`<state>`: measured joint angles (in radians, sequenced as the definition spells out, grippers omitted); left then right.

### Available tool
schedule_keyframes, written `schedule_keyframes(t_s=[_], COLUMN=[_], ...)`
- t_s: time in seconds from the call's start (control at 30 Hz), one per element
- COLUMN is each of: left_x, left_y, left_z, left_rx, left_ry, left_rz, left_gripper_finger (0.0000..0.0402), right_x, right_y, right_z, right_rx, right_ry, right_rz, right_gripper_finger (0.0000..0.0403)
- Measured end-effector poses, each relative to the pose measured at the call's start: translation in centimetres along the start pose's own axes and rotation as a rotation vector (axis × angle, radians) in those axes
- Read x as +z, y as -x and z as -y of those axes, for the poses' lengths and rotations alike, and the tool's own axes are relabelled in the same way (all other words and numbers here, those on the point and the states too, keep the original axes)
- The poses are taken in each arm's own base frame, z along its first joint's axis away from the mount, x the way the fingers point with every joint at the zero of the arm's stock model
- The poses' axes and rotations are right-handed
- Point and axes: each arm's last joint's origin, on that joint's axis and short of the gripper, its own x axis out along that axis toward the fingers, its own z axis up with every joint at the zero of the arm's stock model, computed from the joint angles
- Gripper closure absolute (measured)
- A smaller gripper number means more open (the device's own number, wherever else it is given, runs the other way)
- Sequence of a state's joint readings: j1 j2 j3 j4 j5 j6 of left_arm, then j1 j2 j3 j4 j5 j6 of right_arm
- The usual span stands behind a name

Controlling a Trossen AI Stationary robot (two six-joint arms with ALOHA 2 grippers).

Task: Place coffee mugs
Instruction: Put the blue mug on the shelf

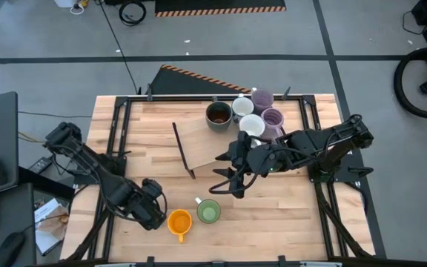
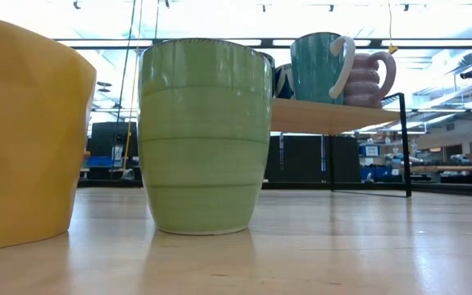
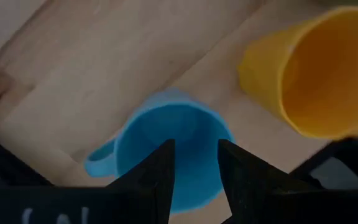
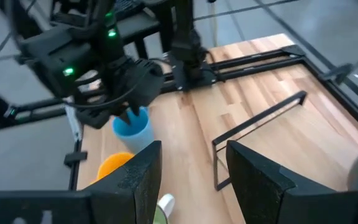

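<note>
Counting across the views gives eight mugs. Five stand in a cluster on the raised shelf at the far side of the table: one dark grey-green mug, two mugs with white insides and two purple mugs. Three stand on the table near its front edge: one green mug, one orange mug just beside it, and one blue mug next to the orange one.

In the high view the blue mug is hidden under the left gripper. Its fingers are spread apart above the mug's open mouth; whether they touch the rim cannot be told. The mug is upright, with its handle pointing away from the orange mug.

The right gripper hangs over bare table in front of the shelf, with its fingers spread and nothing between them. It is near the green mug.
</note>
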<state>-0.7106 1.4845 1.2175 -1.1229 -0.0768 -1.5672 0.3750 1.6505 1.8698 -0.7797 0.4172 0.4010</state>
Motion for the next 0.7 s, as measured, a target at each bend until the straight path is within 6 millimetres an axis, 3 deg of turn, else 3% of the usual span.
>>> schedule_keyframes(t_s=[0.43, 0.7], left_x=[-0.2, -0.2], left_y=[-2.4, -4.1], left_z=[1.7, 2.6], left_rx=[0.0, 0.021], left_ry=[0.313, 0.395], left_rz=[-0.011, -0.001], left_gripper_finger=[0.0275, 0.0275], right_x=[-0.2, -0.3], right_y=[0.0, 0.0], right_z=[-0.4, -0.6], right_rx=[0.193, 0.264], right_ry=[0.199, 0.282], right_rz=[-0.062, -0.071], right_gripper_finger=[0.0218, 0.0218])
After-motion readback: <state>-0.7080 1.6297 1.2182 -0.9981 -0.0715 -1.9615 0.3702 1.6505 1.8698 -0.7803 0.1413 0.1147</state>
